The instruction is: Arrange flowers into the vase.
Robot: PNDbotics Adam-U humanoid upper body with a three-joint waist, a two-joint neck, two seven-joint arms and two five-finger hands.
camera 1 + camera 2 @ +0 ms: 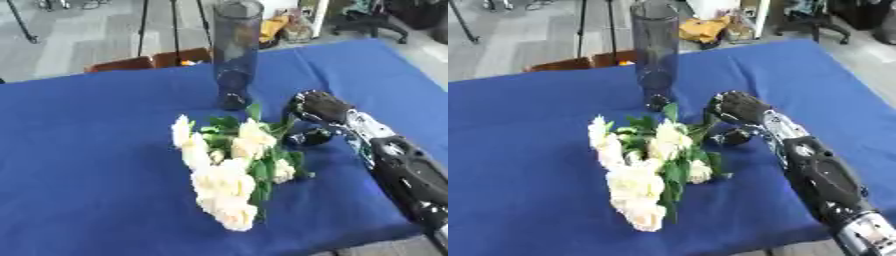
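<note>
Right hand (317, 107), black with fingers curled, rests at the stem end of one bunch of cream-white roses with green leaves (229, 172); whether it grips the stems cannot be told. One tall clear glass cylinder vase (236, 52) stands upright beyond the hand on the blue tablecloth (87, 165), unobstructed.

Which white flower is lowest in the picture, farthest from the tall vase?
The big cream bloom at the bottom end of the bunch, nearest the table's front edge. The other blooms lie higher up, closer to the vase and the right hand.
</note>
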